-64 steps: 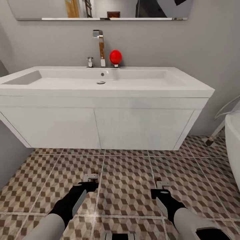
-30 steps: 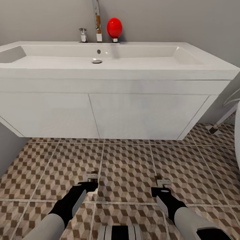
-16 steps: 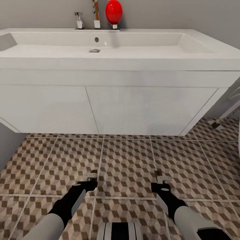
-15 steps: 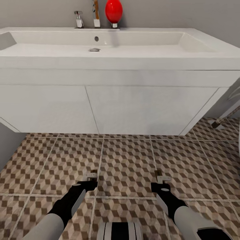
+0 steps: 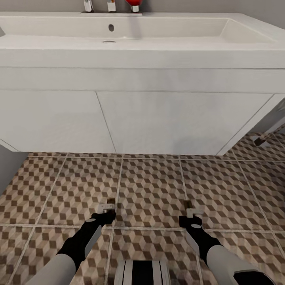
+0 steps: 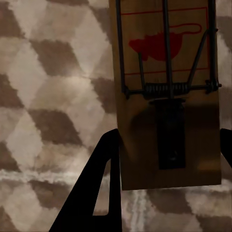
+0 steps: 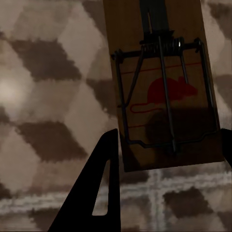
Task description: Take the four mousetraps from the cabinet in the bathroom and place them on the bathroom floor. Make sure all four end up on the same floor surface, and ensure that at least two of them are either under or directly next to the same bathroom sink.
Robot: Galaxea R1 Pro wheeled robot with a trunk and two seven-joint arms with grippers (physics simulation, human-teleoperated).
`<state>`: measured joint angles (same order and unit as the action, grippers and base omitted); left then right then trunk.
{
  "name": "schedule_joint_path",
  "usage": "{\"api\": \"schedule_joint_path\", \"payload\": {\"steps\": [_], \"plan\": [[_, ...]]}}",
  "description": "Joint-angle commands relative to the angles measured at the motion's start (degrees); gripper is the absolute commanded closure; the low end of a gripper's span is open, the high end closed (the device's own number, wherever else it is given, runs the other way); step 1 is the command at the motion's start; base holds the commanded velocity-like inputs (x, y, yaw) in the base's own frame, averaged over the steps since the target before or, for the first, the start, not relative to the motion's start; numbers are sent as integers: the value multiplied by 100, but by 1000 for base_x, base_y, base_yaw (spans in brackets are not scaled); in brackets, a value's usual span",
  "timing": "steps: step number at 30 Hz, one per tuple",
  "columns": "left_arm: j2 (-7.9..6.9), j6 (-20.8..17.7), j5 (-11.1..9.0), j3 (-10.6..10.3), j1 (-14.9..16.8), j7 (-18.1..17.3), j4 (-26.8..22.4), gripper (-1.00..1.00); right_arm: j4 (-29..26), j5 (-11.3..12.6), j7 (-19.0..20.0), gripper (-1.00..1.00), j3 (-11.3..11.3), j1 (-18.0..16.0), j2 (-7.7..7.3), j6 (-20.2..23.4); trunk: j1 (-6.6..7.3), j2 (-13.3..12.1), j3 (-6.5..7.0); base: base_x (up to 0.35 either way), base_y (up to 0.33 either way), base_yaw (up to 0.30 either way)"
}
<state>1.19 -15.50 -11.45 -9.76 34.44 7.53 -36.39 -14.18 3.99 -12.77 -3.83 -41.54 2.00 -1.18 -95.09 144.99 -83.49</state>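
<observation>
Lower frame, above bathroom floor (image 5: 150, 190) | my left pincer (image 5: 106, 209) and right pincer (image 5: 190, 210) each clamp mousetraps (image 6: 166, 96) | dropping early could bounce them away from bathroom sink (image 5: 158, 59)

Even, diffuse light fills the head view, and we see no hard glare on the white bathroom sink (image 5: 158, 75), only a soft grey shade across its front and a dim band on the bathroom floor (image 5: 150, 186) beneath it. Straight edges bow slightly toward the frame's borders. Both wrist views are far dimmer and soft-focused: tile patterns smear into blurry patches, while each mousetrap (image 6: 166, 96) (image 7: 162, 92) reads sharper, with a dark shadow across its wood. A pale glow marks one tile (image 7: 9, 89).
</observation>
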Motion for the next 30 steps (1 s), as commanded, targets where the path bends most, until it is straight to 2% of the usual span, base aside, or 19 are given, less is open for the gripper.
{"api": "schedule_joint_path", "payload": {"steps": [1,9,30], "plan": [[-5,-19,-47,-34,1,65,-24,100,3,51,-15,100,-39,-3,0,-19,-1,3,-26,0,0,0],[-5,-7,-42,-34,1,65,-85,100,-1,38,-15,100,-39,-1,10,-22,-22,14,-203,0,0,0],[-4,-6,-41,-34,1,69,-111,100,-67,36,-15,100,-39,6,11,-14,-22,14,-203,0,0,0]]}}
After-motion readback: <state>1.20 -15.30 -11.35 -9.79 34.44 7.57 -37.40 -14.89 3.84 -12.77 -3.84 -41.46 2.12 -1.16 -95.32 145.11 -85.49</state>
